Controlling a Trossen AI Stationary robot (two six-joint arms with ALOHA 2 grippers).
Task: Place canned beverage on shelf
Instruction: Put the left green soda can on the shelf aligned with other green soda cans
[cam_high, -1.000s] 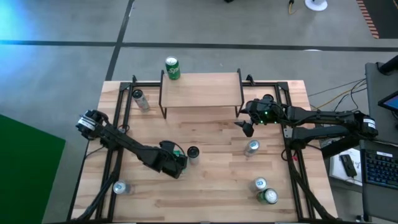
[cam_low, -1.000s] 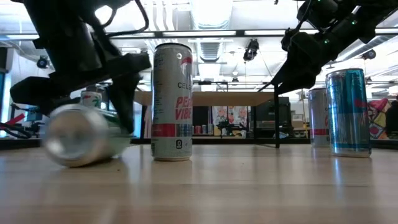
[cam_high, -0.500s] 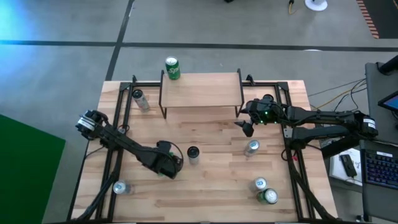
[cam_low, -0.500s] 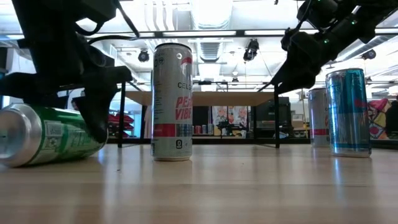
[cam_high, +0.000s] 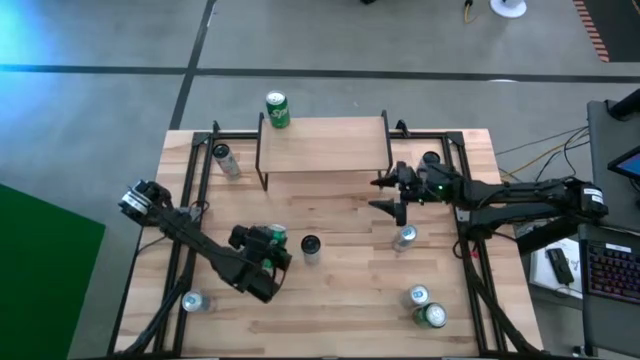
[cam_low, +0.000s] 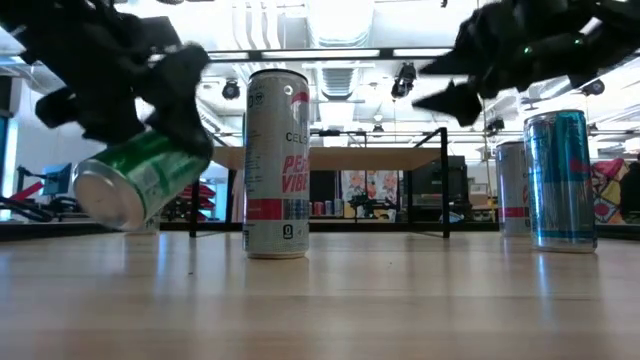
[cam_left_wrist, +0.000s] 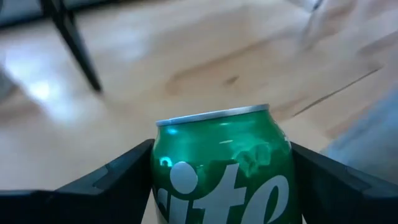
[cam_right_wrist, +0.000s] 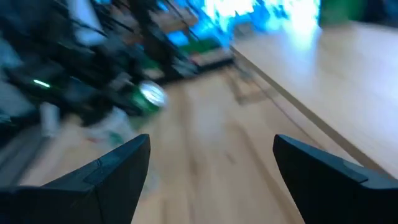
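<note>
Wooden table (cam_high: 350, 300) | left gripper (cam_high: 262, 250) clamped on green can (cam_low: 140, 180), lifted off the boards since a second ago | right gripper (cam_high: 393, 195) spread, moving | shelf (cam_high: 325, 143) upper centre next

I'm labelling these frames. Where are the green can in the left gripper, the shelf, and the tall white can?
green can (cam_left_wrist: 224, 165): left wrist view, on its printed side.
shelf (cam_high: 323, 144): high view, middle of its plank top.
tall white can (cam_low: 277, 165): low view, on its label.
</note>
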